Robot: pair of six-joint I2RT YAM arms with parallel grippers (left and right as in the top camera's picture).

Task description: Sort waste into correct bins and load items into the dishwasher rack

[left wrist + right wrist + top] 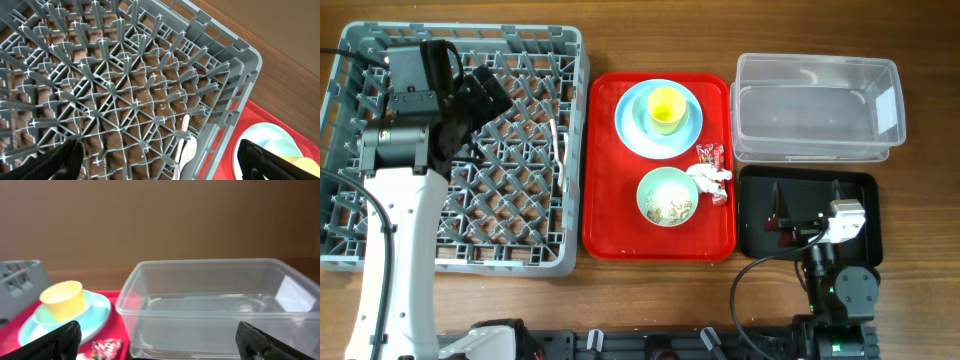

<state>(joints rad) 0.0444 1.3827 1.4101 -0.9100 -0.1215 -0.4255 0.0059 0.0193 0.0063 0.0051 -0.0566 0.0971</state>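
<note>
L gripper (161,164) spread wide, empty, over dishwasher rack (460,264) — white cutlery (185,148) inside, by its right wall. R gripper (162,345) spread, empty — over black tray (861,190), right of rack.

On the serving tray (610,235) the cup (665,108) stands on the plate (630,130) at its far end, a bowl (667,196) nearer, wrapper (708,155) and napkin (713,178) by its right edge; left of it the rack (470,263) holding a spoon (560,150), right of it the tub (750,110) with the shallow bin (755,225) in front
</note>
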